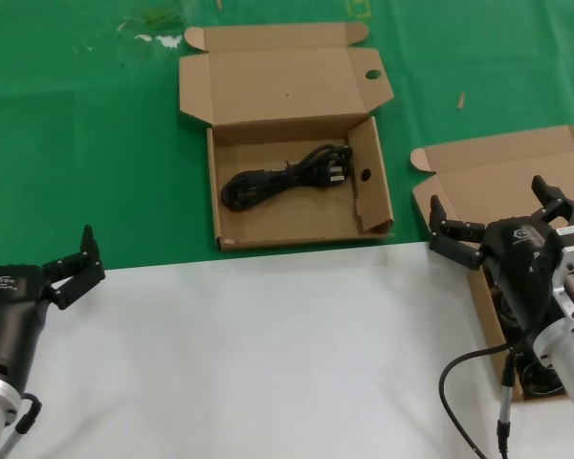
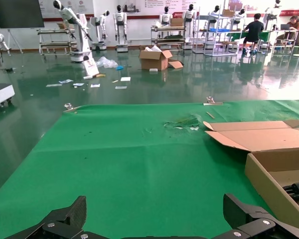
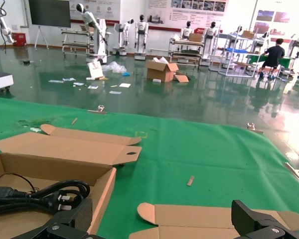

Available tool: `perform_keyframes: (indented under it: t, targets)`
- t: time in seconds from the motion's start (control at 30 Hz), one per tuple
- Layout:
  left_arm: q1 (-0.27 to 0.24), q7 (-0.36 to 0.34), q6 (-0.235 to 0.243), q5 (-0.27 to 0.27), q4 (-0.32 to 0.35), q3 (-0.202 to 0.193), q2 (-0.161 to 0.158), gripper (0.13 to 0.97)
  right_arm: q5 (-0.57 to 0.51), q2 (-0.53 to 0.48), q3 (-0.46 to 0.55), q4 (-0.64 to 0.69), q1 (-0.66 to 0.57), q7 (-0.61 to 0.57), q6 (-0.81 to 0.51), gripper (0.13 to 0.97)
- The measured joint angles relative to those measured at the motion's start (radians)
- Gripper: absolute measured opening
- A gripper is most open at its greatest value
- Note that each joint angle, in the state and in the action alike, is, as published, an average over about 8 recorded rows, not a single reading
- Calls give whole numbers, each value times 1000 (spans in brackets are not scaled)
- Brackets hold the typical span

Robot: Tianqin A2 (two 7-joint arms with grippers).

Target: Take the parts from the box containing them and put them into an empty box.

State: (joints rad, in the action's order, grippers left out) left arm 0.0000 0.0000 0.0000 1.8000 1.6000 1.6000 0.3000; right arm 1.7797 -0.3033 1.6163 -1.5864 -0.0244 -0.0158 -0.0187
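The wide carton (image 1: 268, 222) with a holed partition (image 1: 365, 177) lies open at the centre and holds one coiled black power cord (image 1: 285, 178). The plain-lidded carton (image 1: 502, 172) with rounded tabs lies at the right. My right arm hides most of its inside, and only dark bits of cords (image 1: 539, 375) show under the arm. My right gripper (image 1: 488, 206) is open and empty above this carton's lid. In the right wrist view the right gripper (image 3: 164, 219) spans the plain lid (image 3: 214, 219), with the cord (image 3: 40, 194) off to one side. My left gripper (image 1: 77, 263) is open and empty at the lower left.
A white sheet (image 1: 268, 354) covers the near table and a green mat (image 1: 77, 143) the far part. Small scraps (image 1: 461, 99) lie on the mat. In the left wrist view the left gripper (image 2: 157, 214) faces bare green mat, with the wide carton's wall (image 2: 269, 181) beside it.
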Motion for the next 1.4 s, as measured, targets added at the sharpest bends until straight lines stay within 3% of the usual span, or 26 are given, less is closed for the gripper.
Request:
perform_keyframes:
  t: [1.4]
  targets:
    - [0,0,0,0,0,0,0,966,0,0,0,0,0,0,0,966]
